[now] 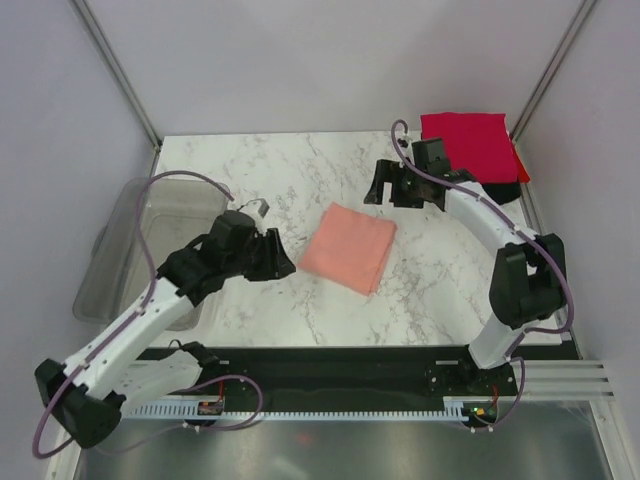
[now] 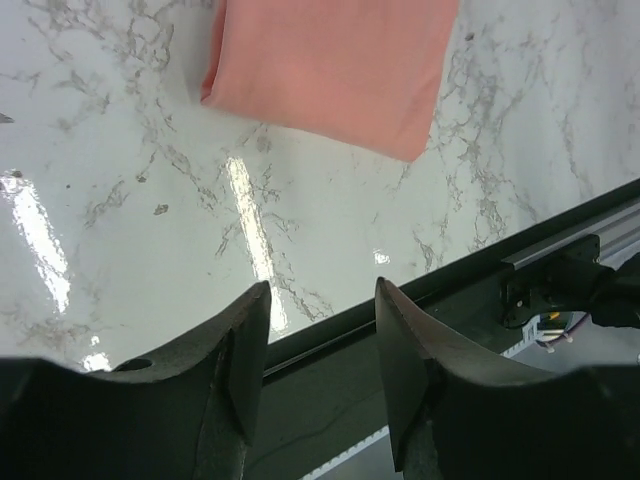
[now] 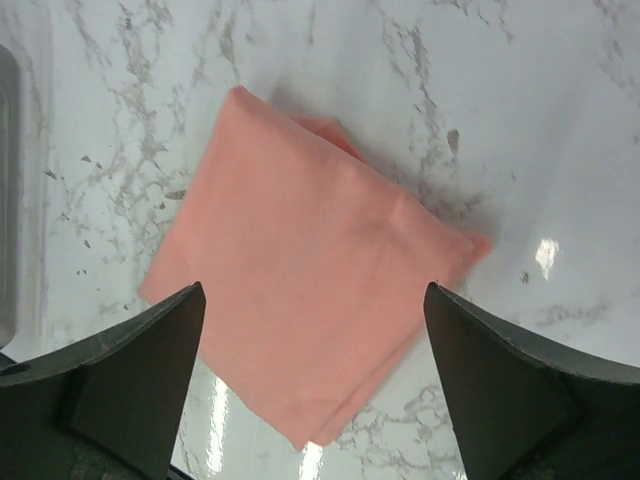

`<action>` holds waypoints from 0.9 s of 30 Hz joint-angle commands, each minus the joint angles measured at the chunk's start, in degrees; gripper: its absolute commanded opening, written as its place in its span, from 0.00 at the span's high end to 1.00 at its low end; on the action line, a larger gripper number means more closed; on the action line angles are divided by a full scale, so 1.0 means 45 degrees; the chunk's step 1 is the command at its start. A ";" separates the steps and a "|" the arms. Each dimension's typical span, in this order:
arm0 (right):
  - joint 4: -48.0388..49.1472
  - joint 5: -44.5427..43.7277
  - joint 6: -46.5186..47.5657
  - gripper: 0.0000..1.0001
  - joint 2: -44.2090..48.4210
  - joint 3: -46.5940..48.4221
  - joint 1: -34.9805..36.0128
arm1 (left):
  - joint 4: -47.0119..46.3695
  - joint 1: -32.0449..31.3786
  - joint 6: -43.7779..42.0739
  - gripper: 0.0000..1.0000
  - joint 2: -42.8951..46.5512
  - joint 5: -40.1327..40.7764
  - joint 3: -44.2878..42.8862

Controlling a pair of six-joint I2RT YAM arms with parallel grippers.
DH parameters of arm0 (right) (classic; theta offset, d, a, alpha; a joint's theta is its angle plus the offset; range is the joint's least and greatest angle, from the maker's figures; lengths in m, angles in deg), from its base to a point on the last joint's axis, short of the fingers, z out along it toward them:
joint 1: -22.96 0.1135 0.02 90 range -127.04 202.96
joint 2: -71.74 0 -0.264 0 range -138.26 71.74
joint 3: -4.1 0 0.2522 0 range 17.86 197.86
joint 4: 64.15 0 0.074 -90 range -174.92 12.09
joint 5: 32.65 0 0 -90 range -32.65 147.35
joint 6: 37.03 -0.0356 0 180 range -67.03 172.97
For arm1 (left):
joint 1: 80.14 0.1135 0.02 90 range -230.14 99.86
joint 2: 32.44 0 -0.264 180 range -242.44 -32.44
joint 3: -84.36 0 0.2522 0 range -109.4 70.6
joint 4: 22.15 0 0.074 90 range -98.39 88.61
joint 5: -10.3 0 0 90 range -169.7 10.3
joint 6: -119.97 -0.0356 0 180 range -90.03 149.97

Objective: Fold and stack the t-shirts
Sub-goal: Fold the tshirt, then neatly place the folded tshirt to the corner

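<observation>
Hovering | right gripper (image 3: pixel 312 292) spread, facing salmon-pink t-shirt (image 1: pixel 350 246) | left gripper (image 2: pixel 320 300) released, seemingly nearby

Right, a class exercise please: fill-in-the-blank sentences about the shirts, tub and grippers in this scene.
1. The folded t-shirt in the middle of the table is salmon-____.
2. The red t-shirt lies on a ____ one.
3. The left gripper and right gripper are both ____, holding nothing.
4. The grey tub stands at the table's ____ edge.
Missing words: pink; black; open; left.

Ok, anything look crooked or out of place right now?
Only the folded pink shirt: it lies askew to the table edges, mid-table, apart from the red shirt at the far right corner. Nothing spilled or damaged.
</observation>
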State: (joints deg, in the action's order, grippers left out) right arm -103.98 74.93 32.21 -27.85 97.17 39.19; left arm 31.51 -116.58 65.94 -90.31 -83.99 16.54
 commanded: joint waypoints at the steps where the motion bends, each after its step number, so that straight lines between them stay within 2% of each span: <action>1: -0.0283 -0.1465 -0.0211 0.02 0.0781 -0.1624 -0.0169 | 0.1582 -0.0006 -0.0862 0.46 0.1469 0.0915 0.0176; 6: 0.0635 -0.0726 -0.0447 0.02 0.0940 -0.3344 -0.0208 | 0.1193 0.0033 -0.1079 0.46 0.3442 0.2435 0.1541; 11: 0.1827 -0.0703 -0.0544 0.02 0.0609 -0.3991 -0.0344 | 0.0977 0.0033 -0.1020 0.46 0.4791 0.3394 0.1584; 19: 0.3076 -0.0879 -0.0525 0.04 -0.1146 -0.4089 -0.0598 | 0.0919 0.0033 -0.1000 0.48 0.4754 0.3357 0.1623; 27: 0.3954 -0.0920 -0.0583 0.16 -0.2204 -0.4498 -0.0794 | 0.0938 0.0033 -0.0942 0.48 0.4929 0.3591 0.1662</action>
State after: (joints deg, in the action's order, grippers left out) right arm -86.06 72.18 29.57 -33.40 79.66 35.87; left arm 36.95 -116.58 63.31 -68.78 -70.07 23.99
